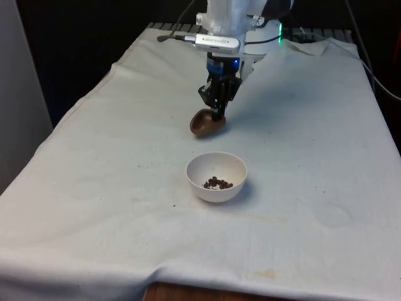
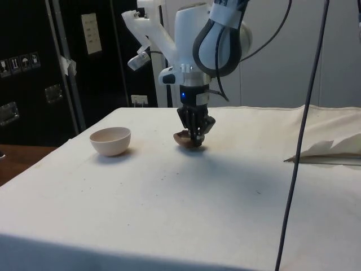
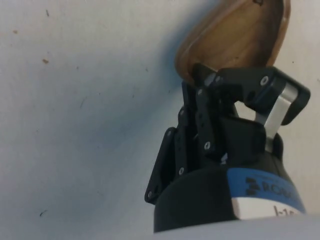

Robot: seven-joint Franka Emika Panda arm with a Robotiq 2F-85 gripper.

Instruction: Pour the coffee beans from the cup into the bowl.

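Note:
A small brown wooden cup (image 1: 207, 124) (image 2: 183, 138) hangs tilted, low over the cloth, just beyond the bowl. My gripper (image 1: 218, 113) (image 2: 196, 140) comes down from above and is shut on the cup's rim. In the wrist view the cup (image 3: 240, 35) shows a bare wooden inside, with my gripper (image 3: 222, 82) clamped over its edge. The white bowl (image 1: 216, 193) (image 2: 110, 141) stands upright on the cloth nearer the front edge, with a small heap of coffee beans (image 1: 217, 183) in its bottom. I cannot tell whether the cup touches the cloth.
The white cloth (image 1: 94, 188) has a raised fold (image 2: 330, 151) at the table's far end. A dark cable (image 2: 293, 169) hangs down in the foreground of the side view. The table's front edge (image 1: 188, 290) lies well away from the bowl.

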